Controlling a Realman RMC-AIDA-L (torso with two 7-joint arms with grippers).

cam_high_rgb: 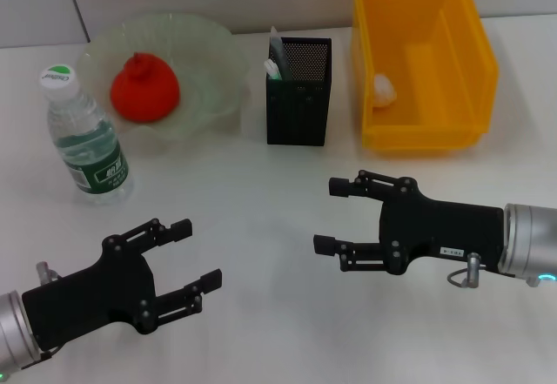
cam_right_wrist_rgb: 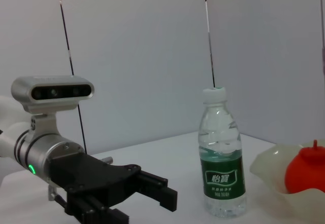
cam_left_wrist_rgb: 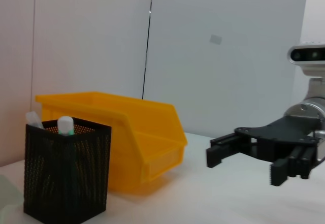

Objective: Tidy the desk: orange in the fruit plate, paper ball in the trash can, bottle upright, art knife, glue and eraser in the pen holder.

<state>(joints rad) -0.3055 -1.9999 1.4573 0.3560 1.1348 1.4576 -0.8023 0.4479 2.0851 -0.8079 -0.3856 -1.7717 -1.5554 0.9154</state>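
black left gripper (cam_high_rgb: pixel 193 259) and right gripper (cam_high_rgb: pixel 333 215) hover open, empty.

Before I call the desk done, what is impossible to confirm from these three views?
- Pen holder contents: head view shows only white and mint tips above the rim; the mesh walls hide the rest, so eraser and glue cannot be confirmed.
- Trash can: a small white lump inside, too small to identify surely; in the left wrist view the can's wall hides its inside.
- Fruit plate: cut off by the right wrist view's edge.
- Left claw and right claw hold nothing.
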